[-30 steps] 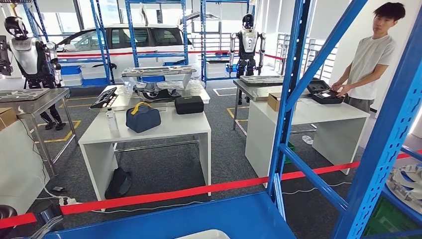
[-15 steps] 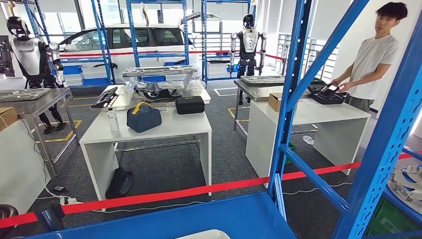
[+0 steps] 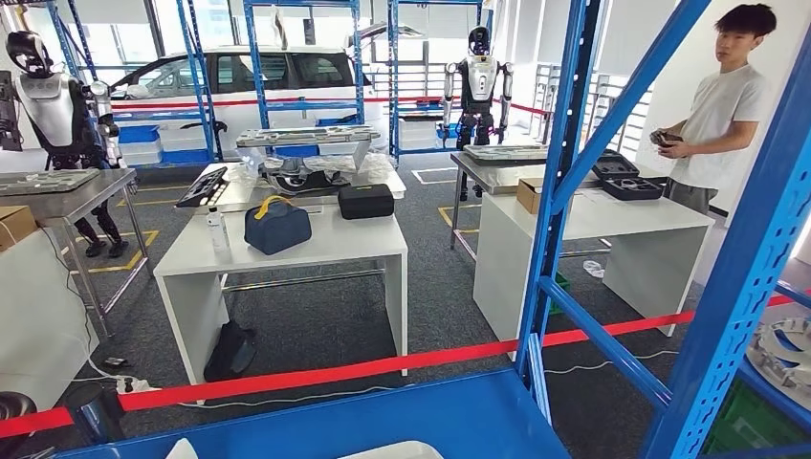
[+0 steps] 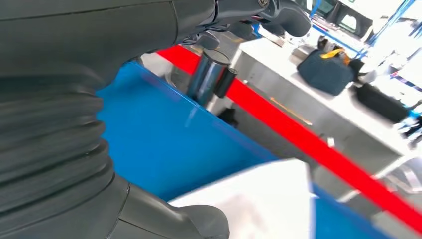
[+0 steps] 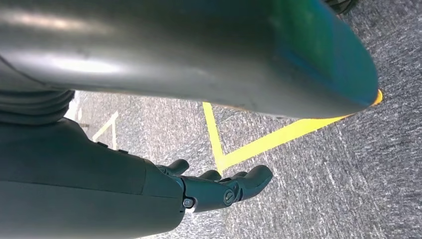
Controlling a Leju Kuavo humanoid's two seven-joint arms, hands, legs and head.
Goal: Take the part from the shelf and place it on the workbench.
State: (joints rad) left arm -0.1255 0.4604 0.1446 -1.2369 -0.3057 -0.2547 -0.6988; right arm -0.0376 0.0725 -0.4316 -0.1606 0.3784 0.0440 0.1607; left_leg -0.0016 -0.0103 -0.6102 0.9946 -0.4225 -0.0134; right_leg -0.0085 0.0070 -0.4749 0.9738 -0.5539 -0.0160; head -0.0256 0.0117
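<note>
- Against the earlier head frames: the person [image 3: 719,105] at the far white tabletop [image 3: 612,212] has lifted both hands off the black case [image 3: 626,184] and holds a small dark object at chest height. A white edge has appeared at the lower border on the blue shelf [image 3: 402,416], left of the white part [image 3: 394,449].
- Left wrist view: the left hand [image 4: 259,12] is over the blue shelf deck, with the white part lying blurred beneath the wrist; red barrier tape [image 4: 318,149] and a navy bag [image 4: 326,69] on a white tabletop lie beyond.
- Left fingers [image 4: 293,15] curl loosely, holding nothing, clear of the part.
- Right wrist view: the right hand [image 5: 219,189] hangs above grey carpet with yellow floor lines [image 5: 239,149]; fingers [image 5: 254,179] slack, slightly spread, empty.
</note>
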